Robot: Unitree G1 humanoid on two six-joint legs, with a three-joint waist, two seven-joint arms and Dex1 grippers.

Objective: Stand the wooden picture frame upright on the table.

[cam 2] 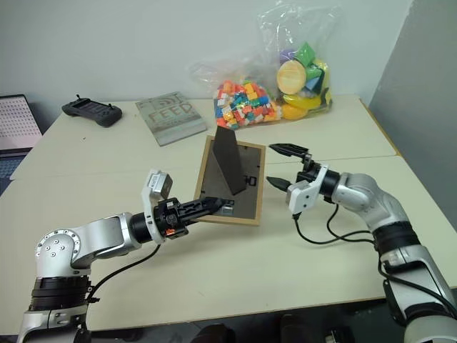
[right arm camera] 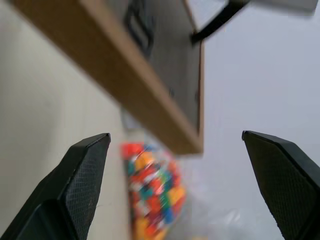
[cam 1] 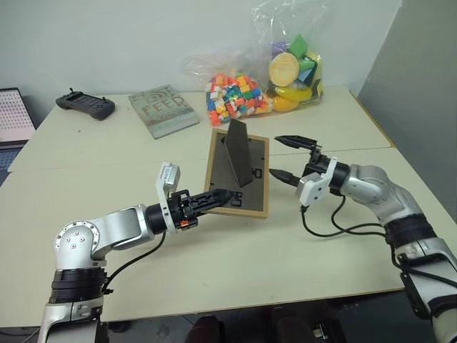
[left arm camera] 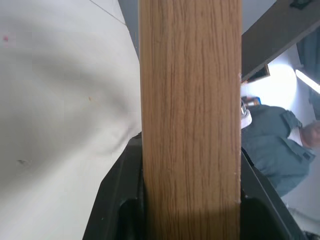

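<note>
Gripping the near edge of the wooden picture frame, the left end effector has its fingers clamped on the light wood rim. The frame is held up in the air above mid-tabletop, its black stand raised. The right end effector hovers just beside the frame's right edge, fingers spread wide, holding nothing. Bare surface lies in front of the frame. Behind it sit a grey book, a controller and bags of colourful toys. The frame's picture side is hidden.
</note>
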